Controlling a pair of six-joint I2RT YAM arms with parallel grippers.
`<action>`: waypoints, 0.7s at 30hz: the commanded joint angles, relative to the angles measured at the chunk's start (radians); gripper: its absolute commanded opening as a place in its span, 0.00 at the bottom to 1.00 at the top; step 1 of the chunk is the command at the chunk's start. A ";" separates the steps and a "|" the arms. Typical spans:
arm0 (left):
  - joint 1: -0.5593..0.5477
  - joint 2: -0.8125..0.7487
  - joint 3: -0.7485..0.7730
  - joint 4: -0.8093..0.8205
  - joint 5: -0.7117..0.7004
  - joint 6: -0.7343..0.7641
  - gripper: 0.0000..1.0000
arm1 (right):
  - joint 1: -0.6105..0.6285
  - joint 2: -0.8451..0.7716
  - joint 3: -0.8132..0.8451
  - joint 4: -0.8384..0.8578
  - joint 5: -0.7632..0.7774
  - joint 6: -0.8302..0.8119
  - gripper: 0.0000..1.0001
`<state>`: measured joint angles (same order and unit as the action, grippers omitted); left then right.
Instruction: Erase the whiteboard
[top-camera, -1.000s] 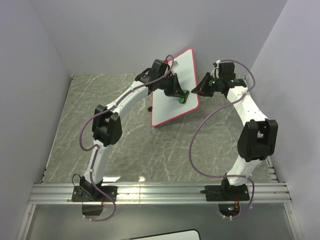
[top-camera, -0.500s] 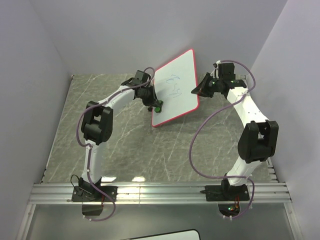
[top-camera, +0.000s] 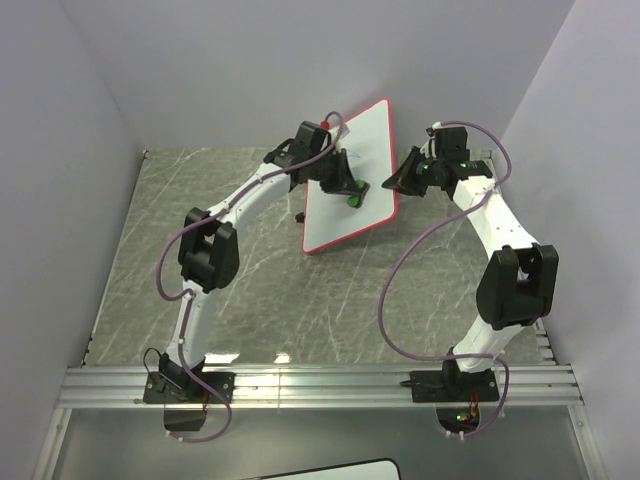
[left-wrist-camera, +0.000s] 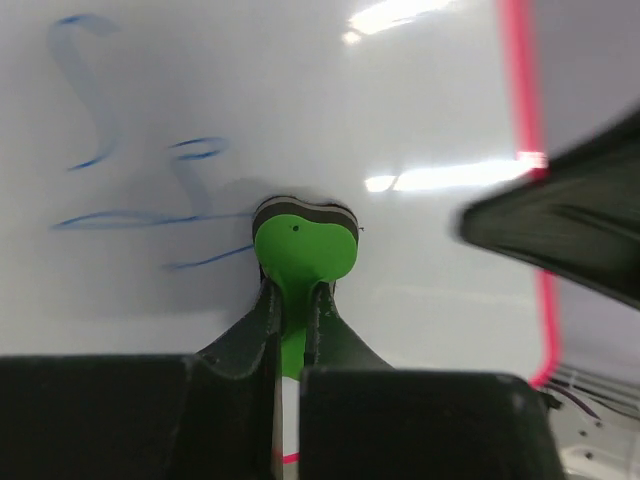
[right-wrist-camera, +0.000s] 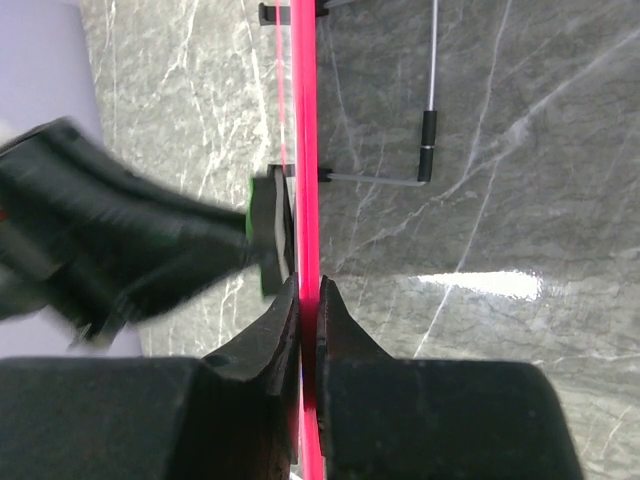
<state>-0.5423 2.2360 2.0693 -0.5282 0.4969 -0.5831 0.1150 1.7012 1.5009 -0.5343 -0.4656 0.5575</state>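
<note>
The whiteboard (top-camera: 352, 200), white with a red-pink rim, stands tilted on its lower edge at the back of the table. My right gripper (top-camera: 392, 184) is shut on its right rim, seen edge-on in the right wrist view (right-wrist-camera: 305, 150). My left gripper (top-camera: 345, 190) is shut on the small green eraser (top-camera: 353, 198) and presses it against the board face. In the left wrist view the eraser (left-wrist-camera: 303, 245) sits just right of blue scribbles (left-wrist-camera: 140, 215) on the board (left-wrist-camera: 300, 100). The right wrist view shows the eraser (right-wrist-camera: 266, 235) touching the board.
Grey marble tabletop (top-camera: 250, 290) lies around the board. White walls close in at the left, back and right. A thin wire stand with black tips (right-wrist-camera: 428, 140) lies on the table behind the board. An aluminium rail (top-camera: 320, 385) runs along the near edge.
My left gripper with the eraser has swept from the board's lower left edge back up and right across the face. The right gripper keeps its hold on the rim.
</note>
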 joint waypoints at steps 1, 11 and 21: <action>-0.067 0.001 0.029 0.128 0.180 -0.063 0.00 | 0.052 -0.011 -0.028 -0.118 0.045 -0.050 0.00; 0.033 0.138 0.077 -0.103 -0.032 -0.023 0.00 | 0.061 0.002 0.001 -0.151 0.059 -0.070 0.00; 0.120 0.195 0.005 -0.135 -0.074 0.051 0.00 | 0.064 0.000 -0.013 -0.148 0.059 -0.076 0.00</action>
<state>-0.3664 2.3867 2.0941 -0.5846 0.4538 -0.5873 0.1261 1.6978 1.5036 -0.5438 -0.4431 0.5583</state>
